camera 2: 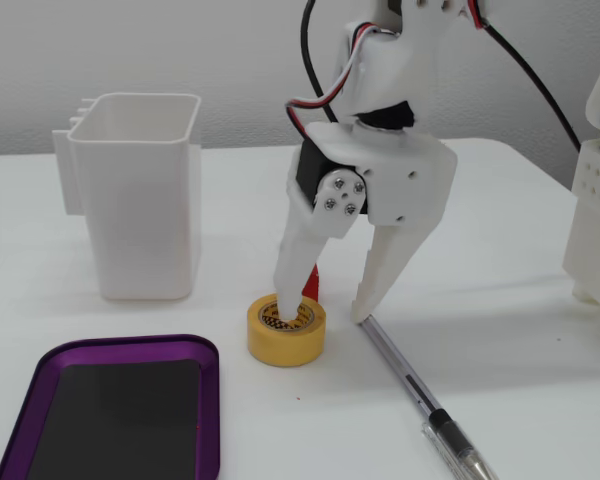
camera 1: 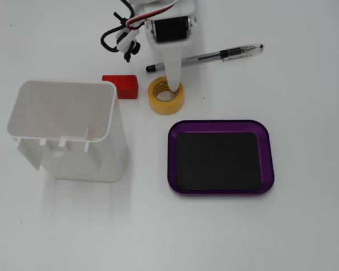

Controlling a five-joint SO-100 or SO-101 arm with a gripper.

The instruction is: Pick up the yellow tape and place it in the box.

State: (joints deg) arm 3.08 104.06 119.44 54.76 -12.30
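Bright even light, soft faint shadows, sharp focus, no glare

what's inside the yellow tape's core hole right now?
One gripper finger reaches down into the yellow tape core; the other stands outside, by the pen. Jaws open. The finger hides the table inside the hole.

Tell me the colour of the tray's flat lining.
Black lining inside the purple tray; clearest in this fixed view.
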